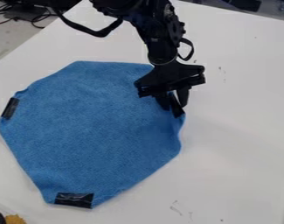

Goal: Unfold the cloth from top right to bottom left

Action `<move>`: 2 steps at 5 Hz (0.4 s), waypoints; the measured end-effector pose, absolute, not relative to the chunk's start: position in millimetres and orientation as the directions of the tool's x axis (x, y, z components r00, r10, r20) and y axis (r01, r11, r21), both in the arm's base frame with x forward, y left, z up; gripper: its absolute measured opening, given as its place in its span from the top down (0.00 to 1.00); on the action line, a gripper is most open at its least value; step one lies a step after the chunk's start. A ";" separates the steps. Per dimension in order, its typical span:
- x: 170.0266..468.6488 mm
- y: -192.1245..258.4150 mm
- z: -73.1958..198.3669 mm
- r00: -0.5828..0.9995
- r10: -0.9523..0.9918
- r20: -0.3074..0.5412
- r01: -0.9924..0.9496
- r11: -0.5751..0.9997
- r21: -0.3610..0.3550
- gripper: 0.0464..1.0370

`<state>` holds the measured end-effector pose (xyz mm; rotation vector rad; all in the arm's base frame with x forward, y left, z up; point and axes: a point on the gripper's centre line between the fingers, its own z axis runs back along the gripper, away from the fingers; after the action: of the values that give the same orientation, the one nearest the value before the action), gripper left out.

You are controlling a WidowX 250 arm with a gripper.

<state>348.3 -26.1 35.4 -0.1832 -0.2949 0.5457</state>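
**Watch the cloth's right edge as you are working beside it**

You are seeing the blue cloth [94,131] lying spread on the white table [237,144], its outline wavering and its corners looking blunt. Your gripper [174,101] is hanging over its right edge, the fingers standing apart, with a black strip [176,105] lying between them.

If you are closing there, you may be catching only the slick strip, and the edge could be slipping free. If you are pressing low, the tips could be dragging or bunching the whole cloth, since nothing visible is pinning it. If you are pulling toward the lower left without enough lift, you may be making a new crease. The left strip [10,108] and bottom strip [74,200] are showing no readable writing, and you are finding no legible label elsewhere.
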 end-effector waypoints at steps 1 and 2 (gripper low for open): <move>347.7 -26.4 34.5 0.818 0.529 0.225 -0.477 0.843 -0.247 0.18; 345.4 -23.4 34.4 0.822 0.525 0.220 -0.482 0.847 -0.222 0.02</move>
<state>345.4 -23.4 34.4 -0.1590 -0.2797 0.5385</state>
